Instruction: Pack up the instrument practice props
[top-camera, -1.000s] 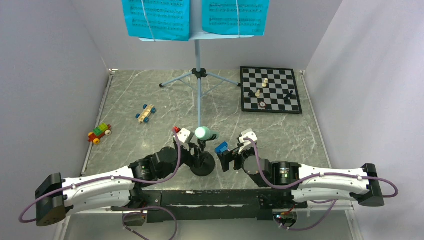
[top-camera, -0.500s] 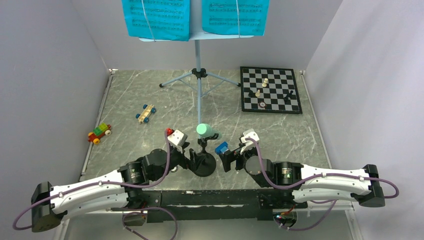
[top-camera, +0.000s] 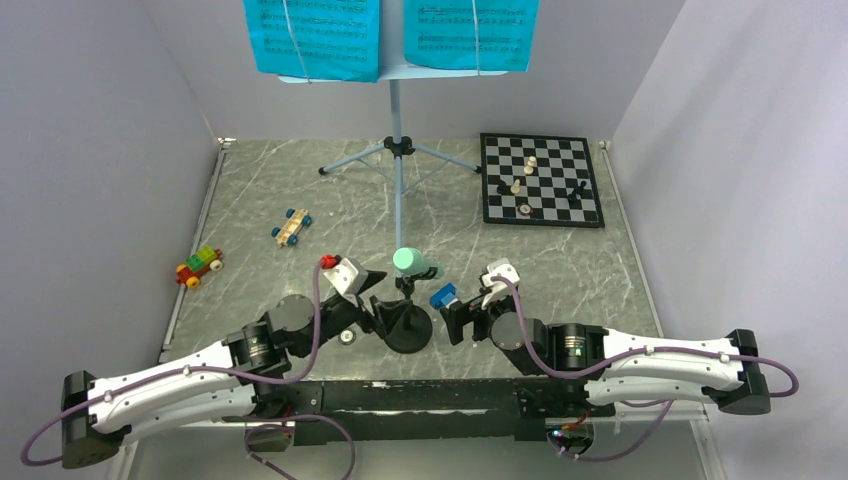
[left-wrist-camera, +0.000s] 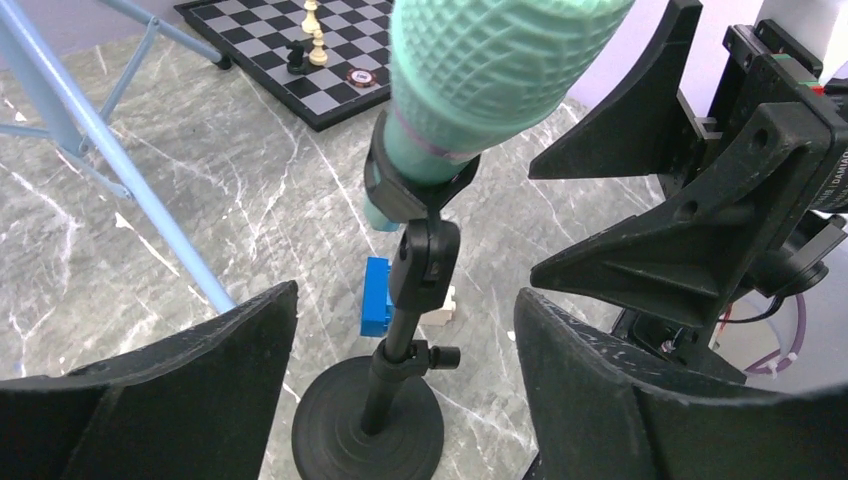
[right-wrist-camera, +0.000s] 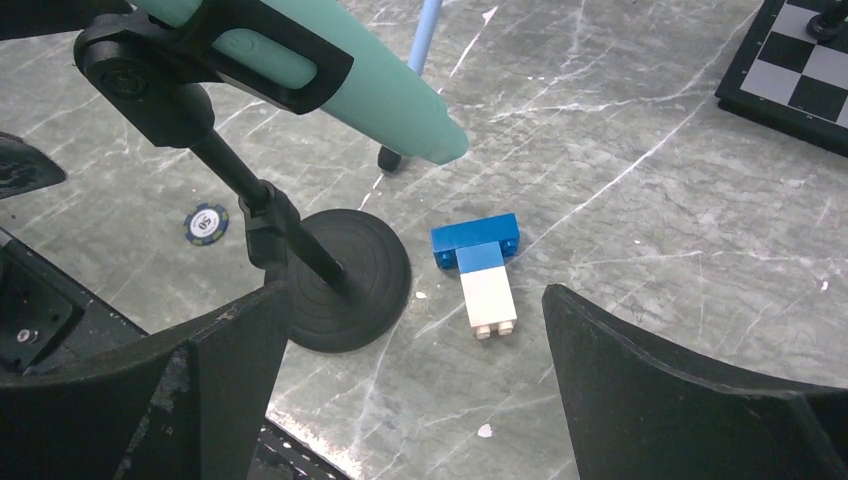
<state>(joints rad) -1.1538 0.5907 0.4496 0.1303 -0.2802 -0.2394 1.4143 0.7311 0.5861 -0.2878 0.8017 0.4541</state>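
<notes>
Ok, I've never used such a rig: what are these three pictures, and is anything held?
Two robot arms sit at the table's near edge. The overhead picture looks down from behind them. The other two come from a camera on each wrist, looking out between that arm's jaws. On the table: a music stand with two pages, a mic clipped in a mic stand, a chessboard, two toy cars, a blue-white block. The left gripper is open, facing the mic stand without touching it; the right gripper is open on its other side. Nothing is held.
</notes>
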